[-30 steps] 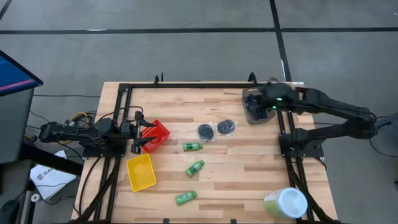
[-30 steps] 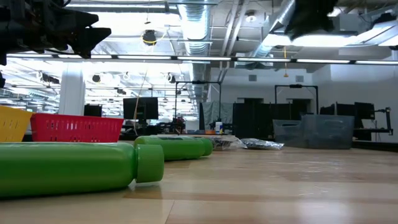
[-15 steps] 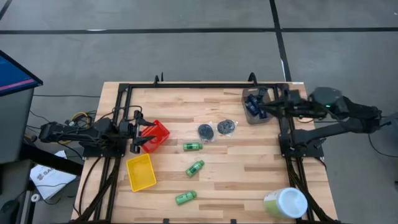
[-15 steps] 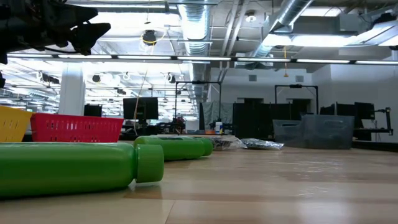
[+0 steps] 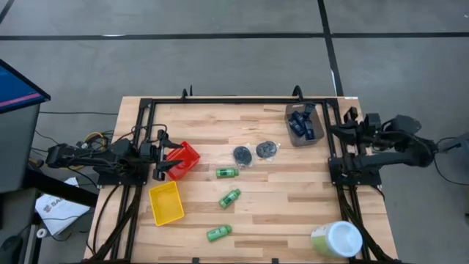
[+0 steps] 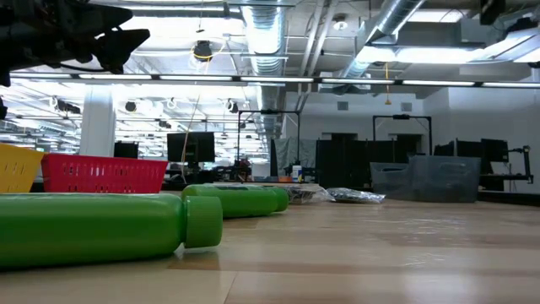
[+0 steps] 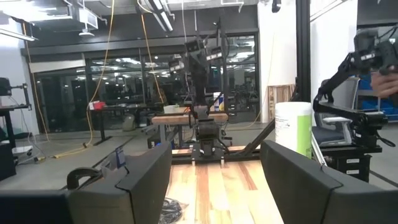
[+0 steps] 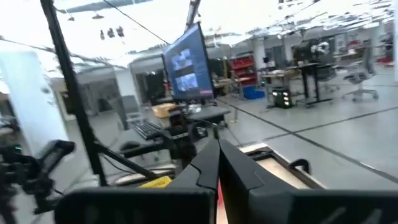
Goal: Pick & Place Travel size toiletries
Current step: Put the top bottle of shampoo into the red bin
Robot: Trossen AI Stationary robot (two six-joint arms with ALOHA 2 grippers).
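Your left tool (image 5: 165, 155), fingers spread, waits above the red bin (image 5: 185, 159) at the bench's left edge, three green bottles (image 5: 229, 197) and two discs (image 5: 254, 152) lie mid-bench and may roll if nudged, right tool (image 5: 352, 126) clenched empty beside the tube-filled grey bin (image 5: 292, 135).

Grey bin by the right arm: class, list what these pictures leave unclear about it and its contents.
- Grey bin, high view: the dark blue tubes overlap in a pile and are too small to count.
- Low view: the bin's wall hides everything inside.
- Neither wrist view clearly shows the bin.
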